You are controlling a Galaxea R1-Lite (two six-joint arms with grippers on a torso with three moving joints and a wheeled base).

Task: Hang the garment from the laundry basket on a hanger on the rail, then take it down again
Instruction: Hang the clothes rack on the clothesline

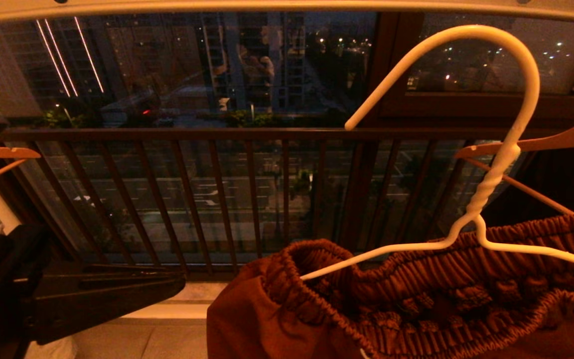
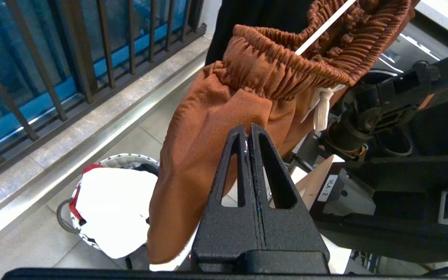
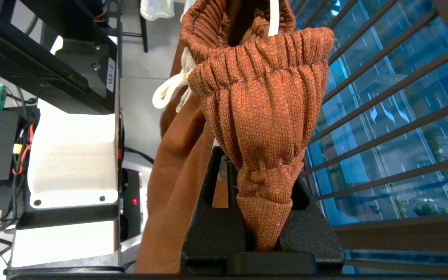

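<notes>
Head view: white wire hanger [image 1: 486,194] threaded through the gathered waistband of the rust-brown shorts [image 1: 416,299], hook curving up just under the pale rail [image 1: 287,7] that runs across the top edge, tip not yet over it; long axis of the hanger's shoulders roughly parallel to the rail, so the coming move looks like a straight lift and hook-on. Wooden hangers [image 1: 556,139] at both sides, dark barred railing [image 1: 217,134] and night city beyond. Right gripper not visible here, the dark shape at lower left is the left gripper. Left wrist view: left gripper [image 2: 249,134] clenched, jaws pressed together, tips clear of the shorts' fabric just below the waistband, nothing held between them; laundry basket [image 2: 91,241] on the floor below, white cloth heaped in it; white drawstring [image 2: 321,109] dangling beside. Right wrist view: right gripper [image 3: 261,217] clamped on a bunched fold of the ribbed waistband, a sliver of hanger wire showing above inside the opening. Rail absent from both wrist views; hanger's far shoulder cut off at the head view's right edge; right arm appears nearer the hook.
</notes>
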